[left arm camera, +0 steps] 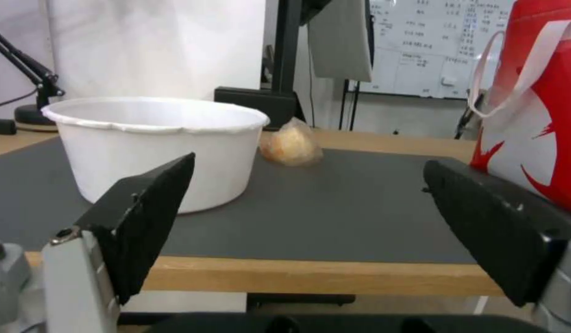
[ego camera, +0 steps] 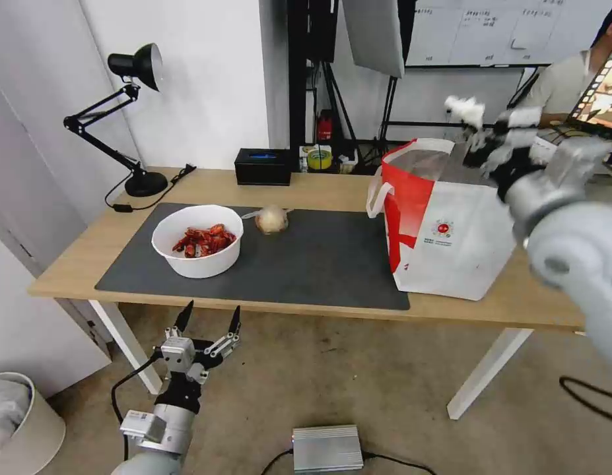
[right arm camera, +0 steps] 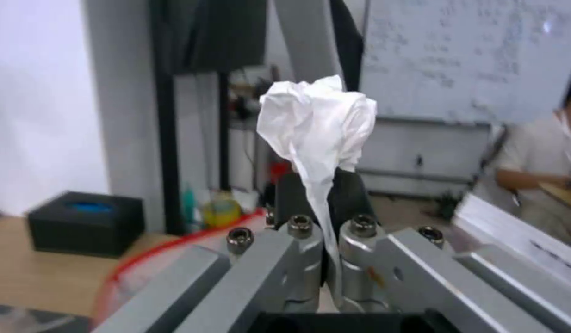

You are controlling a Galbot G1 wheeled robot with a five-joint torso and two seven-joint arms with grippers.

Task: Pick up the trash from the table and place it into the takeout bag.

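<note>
Tissue (right arm camera: 316,125) pinched in right pincer (right arm camera: 316,194) above bag (ego camera: 444,231).

open left pincer (left arm camera: 304,217) facing bowl (left arm camera: 156,148)

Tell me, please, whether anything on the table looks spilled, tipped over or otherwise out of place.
Nothing stands out. The white bowl of red shells sits upright on the grey mat with no spill, the wrapped lump lies beside it, and the takeout bag stands upright. The right claw holds the crumpled tissue above the bag.
</note>
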